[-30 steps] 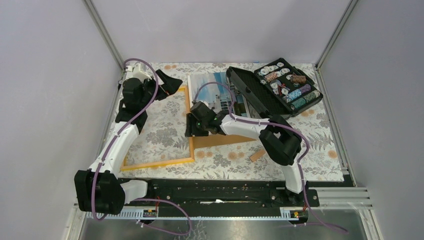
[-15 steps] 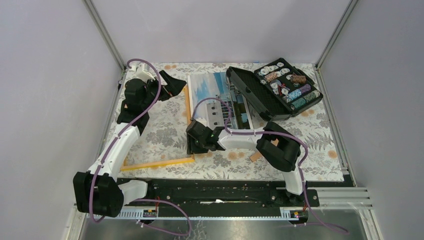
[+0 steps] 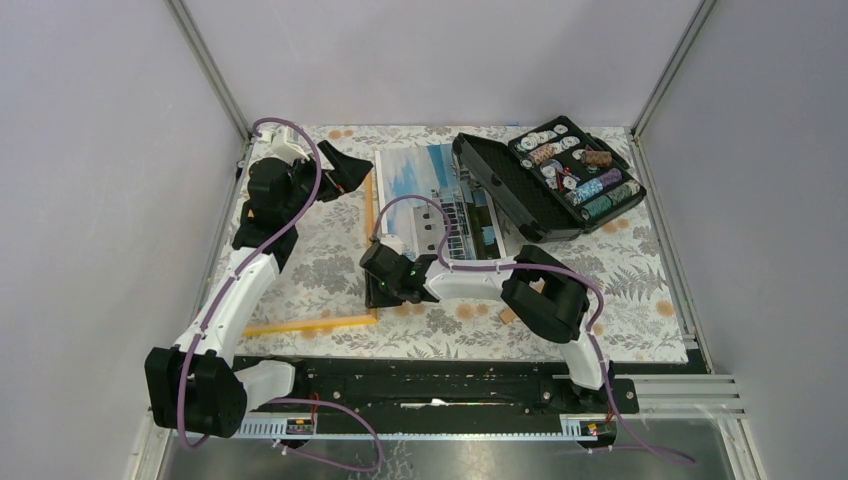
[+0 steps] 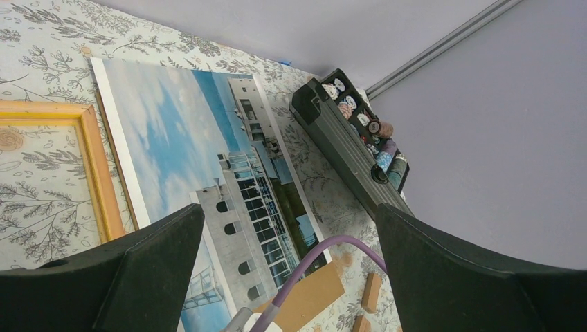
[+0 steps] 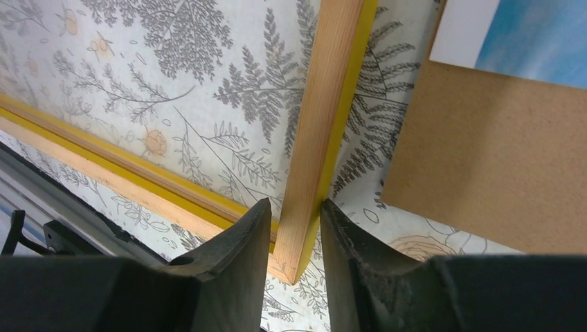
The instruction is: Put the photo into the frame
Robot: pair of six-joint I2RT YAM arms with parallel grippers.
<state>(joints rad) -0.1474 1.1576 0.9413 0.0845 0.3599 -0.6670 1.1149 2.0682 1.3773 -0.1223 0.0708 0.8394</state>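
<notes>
The orange-yellow frame [image 3: 300, 325] lies flat at centre-left, with only tablecloth showing inside it. Its right bar [image 5: 325, 117] runs between the fingers of my right gripper [image 5: 295, 204], close to the near right corner. A gap shows between one pad and the bar, so this gripper [image 3: 380, 290] is not shut on the frame. The photo [image 3: 430, 180] of a white building under blue sky lies face up just right of the frame [image 4: 93, 159]. My left gripper [image 3: 345, 172] hovers wide open above the frame's far right corner, with nothing between its fingers [image 4: 159, 256]; the photo [image 4: 180, 138] is to the right of it.
A brown backing board [image 5: 484, 159] lies under the photo's near edge. An open black case of chips [image 3: 550, 180] stands at the back right. Small wooden blocks [image 4: 372, 290] lie near the board. Grey walls enclose the table.
My right gripper has drawn back toward the near edge and leftward, narrowing its jaws around the frame's bar; the frame shifted left with it. The left gripper moved slightly right.
</notes>
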